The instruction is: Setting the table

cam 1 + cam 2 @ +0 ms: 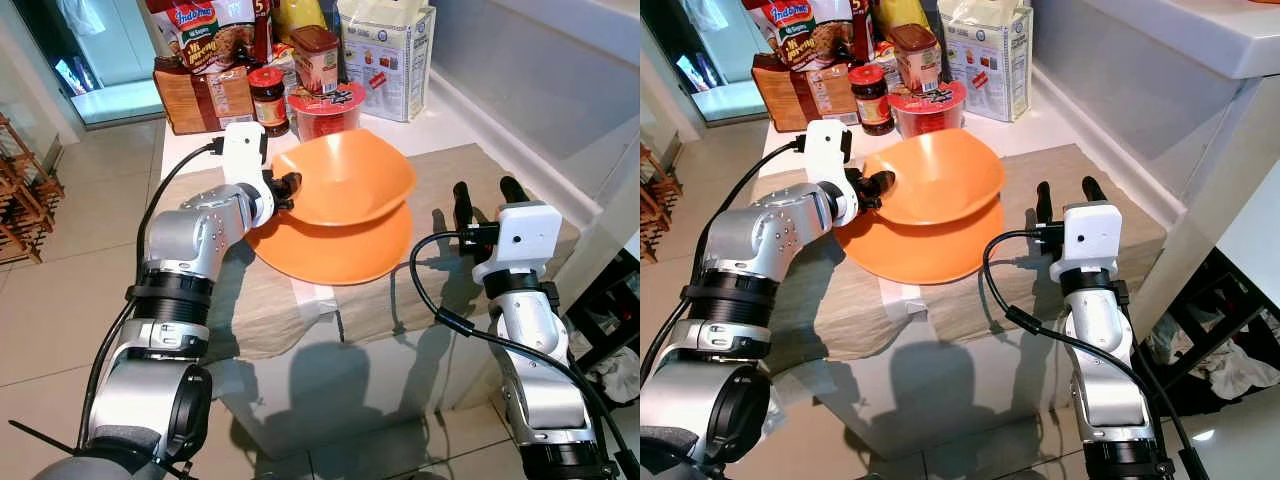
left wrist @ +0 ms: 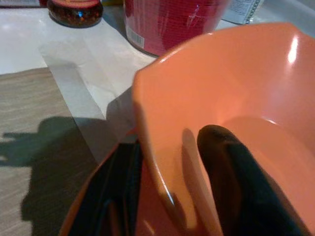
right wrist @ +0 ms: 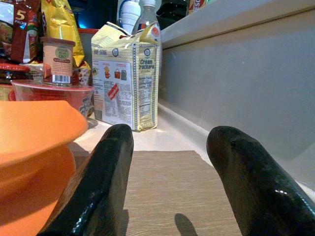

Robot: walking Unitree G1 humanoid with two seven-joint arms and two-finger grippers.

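Note:
An orange bowl [image 1: 345, 180] is resting on an orange plate [image 1: 335, 250] that lies on the wood-grain table mat [image 1: 450, 170]. My left gripper [image 1: 287, 190] is open around the bowl's left rim, one finger inside [image 2: 236, 182] and one outside the wall. My right gripper [image 1: 485, 200] is open over the mat to the right of the plate, with nothing between its fingers [image 3: 98, 187].
At the table's far end stand packets of noodles [image 1: 205, 35], a dark sauce jar [image 1: 268, 100], a red cup-noodle tub [image 1: 325, 110], a brown jar [image 1: 315, 58] and a cracker bag [image 1: 385, 55]. A white counter wall [image 1: 540, 70] runs along the right. Tiled floor lies to the left.

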